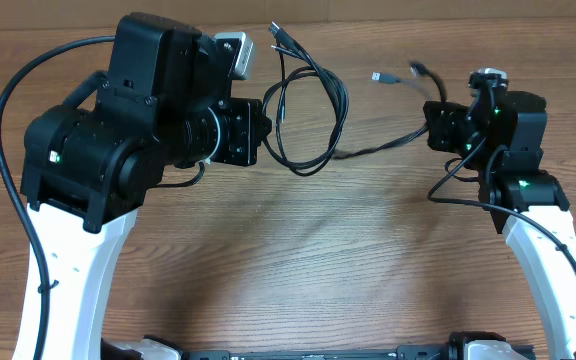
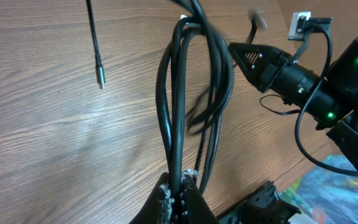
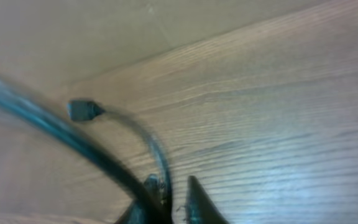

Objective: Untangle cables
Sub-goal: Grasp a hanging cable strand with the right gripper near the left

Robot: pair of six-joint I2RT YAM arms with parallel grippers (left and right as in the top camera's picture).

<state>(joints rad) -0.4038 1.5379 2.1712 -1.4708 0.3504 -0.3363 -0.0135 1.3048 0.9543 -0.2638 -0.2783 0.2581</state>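
Several thin black cables [image 1: 318, 110] form a loose loop at the back centre of the table. My left gripper [image 1: 266, 125] is shut on a bunch of these cables [image 2: 173, 93], which rise from its fingertips [image 2: 180, 185]. A loose plug end [image 2: 100, 74] lies apart to the left. My right gripper [image 1: 430, 125] faces the loop from the right. In the right wrist view its jaws [image 3: 173, 180] stand slightly apart, with a blurred cable [image 3: 148, 140] running past the left finger and ending in a dark plug [image 3: 82, 110]. Two plug ends [image 1: 378, 76] show blurred above the table.
The wooden table [image 1: 298, 260] ends at its back edge just beyond the cables. Thick black robot wiring [image 1: 13, 90] arcs around the left arm. A blue plastic bag [image 2: 337, 180] lies beyond the table near the right arm's base.
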